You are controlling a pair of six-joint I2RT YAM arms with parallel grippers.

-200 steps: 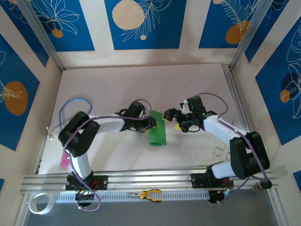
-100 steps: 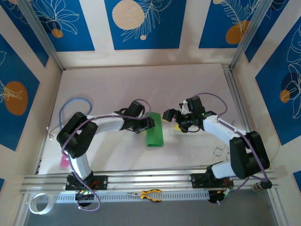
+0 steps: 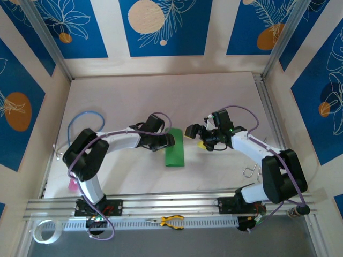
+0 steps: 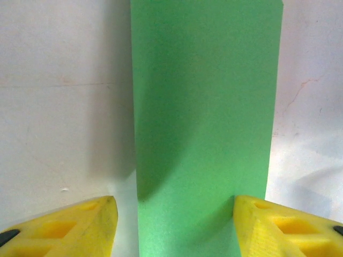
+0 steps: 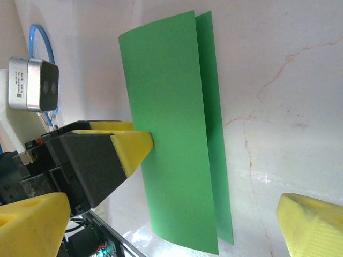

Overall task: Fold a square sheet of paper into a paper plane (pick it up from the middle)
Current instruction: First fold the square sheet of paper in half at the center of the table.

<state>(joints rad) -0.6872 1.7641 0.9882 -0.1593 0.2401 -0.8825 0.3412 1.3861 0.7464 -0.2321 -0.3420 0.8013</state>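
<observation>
We find the thin bright green folded sheet of paper point(image 3: 174, 153) lying on the white table point(image 3: 123, 96) between the arms. The left gripper point(image 3: 169, 140) straddles its left long edge, jaws apart, probably to flatten the crease. The right gripper point(image 3: 194, 136) waits wide open beside it.

White-and-black arms point(image 3: 120, 140) with purple cables point(image 3: 258, 120), yellow fingertips point(image 4: 278, 225).

Finds the square sheet of paper point(image 3: 174, 151) shifted away from the right gripper point(image 3: 196, 137), most of all at the end farther from it, and lying straight instead of slanting toward that gripper. Finds the left gripper point(image 3: 167, 142) drawn back from the right gripper as well, jaws spread wider than a second ago, with yellow fingertips point(image 4: 69, 227) standing either side of the sheet's left long edge
</observation>
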